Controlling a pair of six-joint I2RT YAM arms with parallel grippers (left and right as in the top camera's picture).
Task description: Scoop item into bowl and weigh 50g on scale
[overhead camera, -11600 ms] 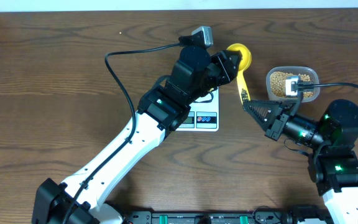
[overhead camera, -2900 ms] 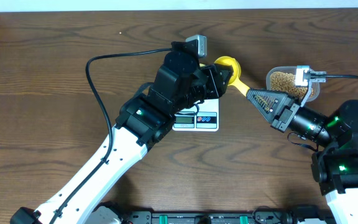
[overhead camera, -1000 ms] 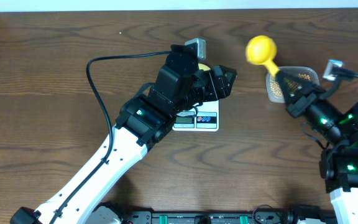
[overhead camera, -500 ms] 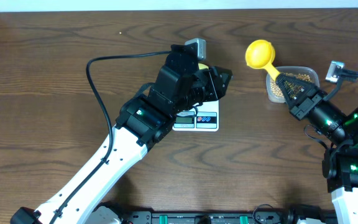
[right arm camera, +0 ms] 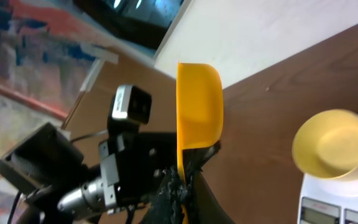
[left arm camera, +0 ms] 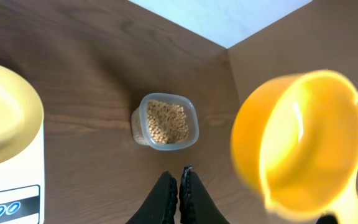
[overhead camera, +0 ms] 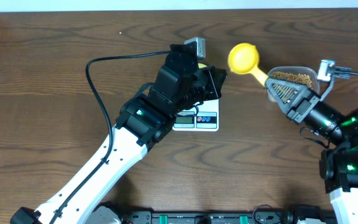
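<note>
Table point(overhead camera: 55, 74): brown wood; everything is borne on it.
Scale point(overhead camera: 197, 121): white; stood under the left arm, display and buttons toward the robot; partly hidden overhead.
Tub point(left arm camera: 165, 121): clear plastic; set well to the right of the scale.
Bowl point(left arm camera: 5, 118): pale yellow; seated on the scale; no beans are seen inside.
Scoop point(overhead camera: 243, 58): yellow; held aloft between bowl and tub, cup upright and judged empty.
Right gripper point(right arm camera: 180, 186): clenched on the scoop handle.
Left gripper point(left arm camera: 179, 177): fingers pressed together, nothing grasped, poised beside the bowl.
Beans point(left arm camera: 165, 124): tan; all that are seen lie in the tub.
Step in hand: loading is judged next. The cup should be dipped shallowly, levelled before lifting, and small loads taken; the scale should be left untouched by the left gripper.
</note>
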